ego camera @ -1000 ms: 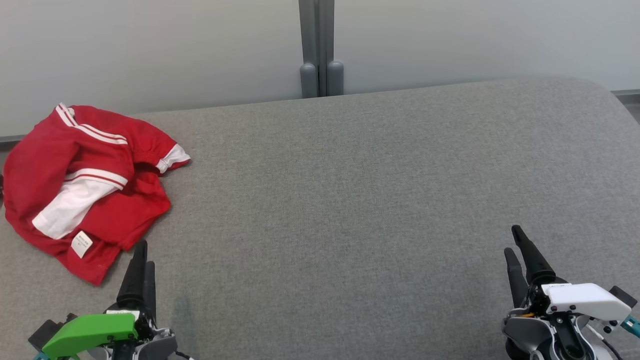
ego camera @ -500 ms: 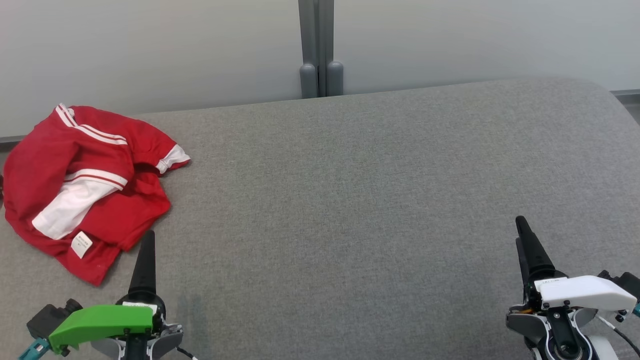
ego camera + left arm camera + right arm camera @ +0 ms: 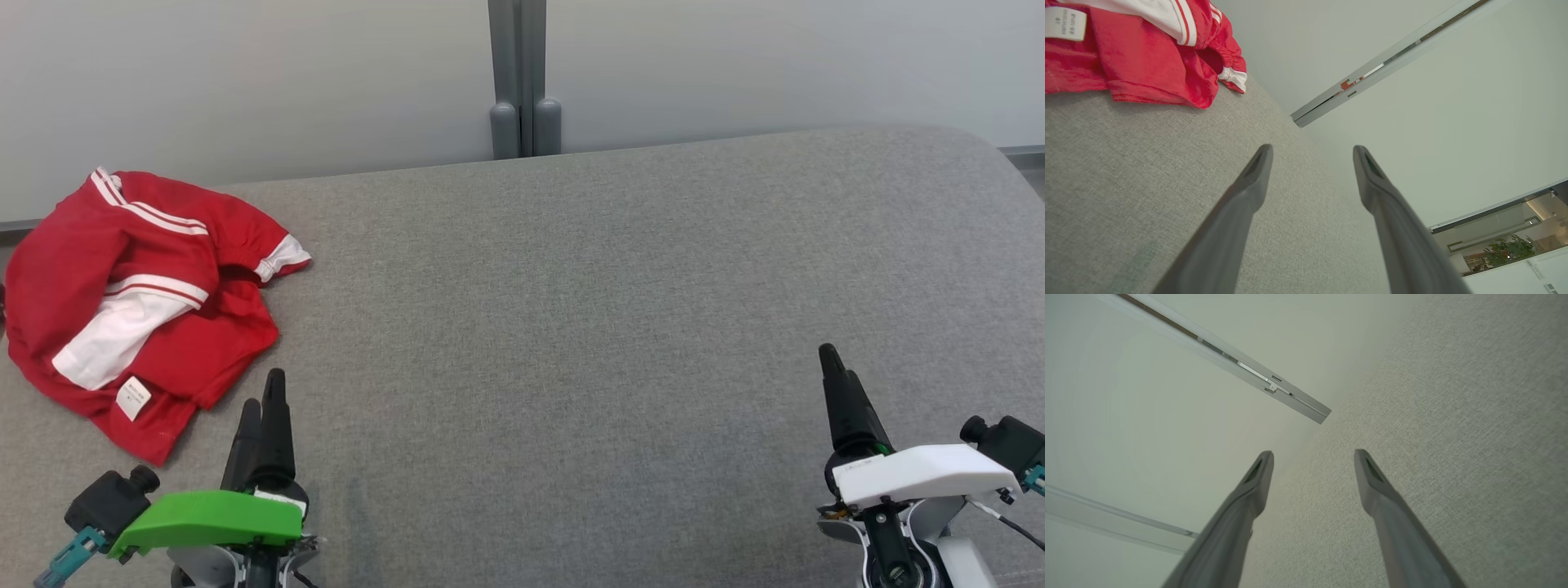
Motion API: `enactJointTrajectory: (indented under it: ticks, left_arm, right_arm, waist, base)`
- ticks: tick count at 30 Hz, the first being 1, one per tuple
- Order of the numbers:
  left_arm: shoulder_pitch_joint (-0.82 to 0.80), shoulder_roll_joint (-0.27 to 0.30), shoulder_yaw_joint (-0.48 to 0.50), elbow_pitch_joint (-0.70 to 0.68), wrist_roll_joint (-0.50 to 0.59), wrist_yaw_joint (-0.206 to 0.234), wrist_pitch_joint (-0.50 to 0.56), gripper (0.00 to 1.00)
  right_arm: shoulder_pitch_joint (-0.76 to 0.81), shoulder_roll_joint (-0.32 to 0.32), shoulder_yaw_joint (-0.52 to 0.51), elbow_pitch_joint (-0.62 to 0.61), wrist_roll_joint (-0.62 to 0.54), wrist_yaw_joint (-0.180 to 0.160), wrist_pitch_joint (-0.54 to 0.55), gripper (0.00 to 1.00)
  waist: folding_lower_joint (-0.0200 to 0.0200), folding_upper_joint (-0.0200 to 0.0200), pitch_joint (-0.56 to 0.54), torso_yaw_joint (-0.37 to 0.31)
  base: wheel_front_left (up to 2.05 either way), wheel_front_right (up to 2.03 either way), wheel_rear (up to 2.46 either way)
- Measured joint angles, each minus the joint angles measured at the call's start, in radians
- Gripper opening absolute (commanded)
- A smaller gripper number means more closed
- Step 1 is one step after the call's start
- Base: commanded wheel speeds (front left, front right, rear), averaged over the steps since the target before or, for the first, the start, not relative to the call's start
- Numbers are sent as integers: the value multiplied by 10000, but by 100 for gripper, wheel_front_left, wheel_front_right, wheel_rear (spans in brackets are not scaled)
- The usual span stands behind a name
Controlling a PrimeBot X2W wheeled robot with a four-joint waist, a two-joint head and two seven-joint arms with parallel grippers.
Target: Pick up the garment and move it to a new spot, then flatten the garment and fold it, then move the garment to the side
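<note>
Garment (image 3: 139, 302) lies crumpled and untouched as our left gripper (image 3: 264, 390), jaws apart and empty, shifts from short of its near hem to just beside it, while our right gripper (image 3: 838, 363), likewise spread, creeps forward well apart from it; we judge the pick-up still ahead.

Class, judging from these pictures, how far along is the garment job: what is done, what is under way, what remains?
Done: nothing; the red garment lies crumpled at the left end of the grey cushion. In hand: the left gripper, open, points beside its near edge without touching; the right gripper is open over bare cushion. Left: pick up, move, flatten, fold, set aside.
</note>
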Motion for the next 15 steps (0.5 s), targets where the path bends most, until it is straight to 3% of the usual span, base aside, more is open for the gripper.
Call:
enactJointTrajectory:
  ticks: [15]
  left_arm:
    - [204, 15, -594, -58, 3057, 360, -479, 100]
  right_arm:
    - [165, -12, 447, -4, -2949, 0, -487, 100]
  waist:
    - [0, 0, 31, 22]
  base:
    - [0, 0, 0]
